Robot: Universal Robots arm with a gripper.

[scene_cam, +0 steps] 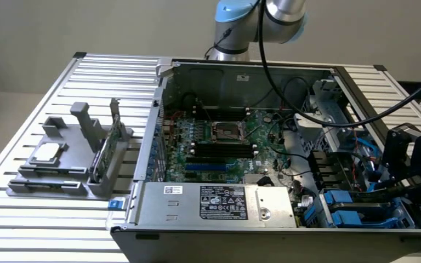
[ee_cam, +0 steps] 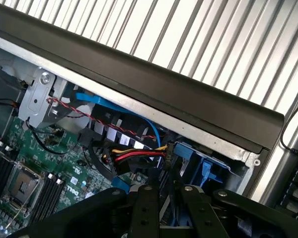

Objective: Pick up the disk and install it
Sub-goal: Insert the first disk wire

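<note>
My gripper hangs low over the drive bay in the corner of the open computer case, at the exterior view's right. In the wrist view its two black fingers stand close together, pointing down at the bay's blue rails. A thin pale strip between them looks like the edge of the disk. The rest of the disk is hidden by the gripper.
Red, yellow and black cables run right beside the bay. The power supply and motherboard take up the rest of the case. A grey holder on the slatted table carries a small silver chip and an upright card.
</note>
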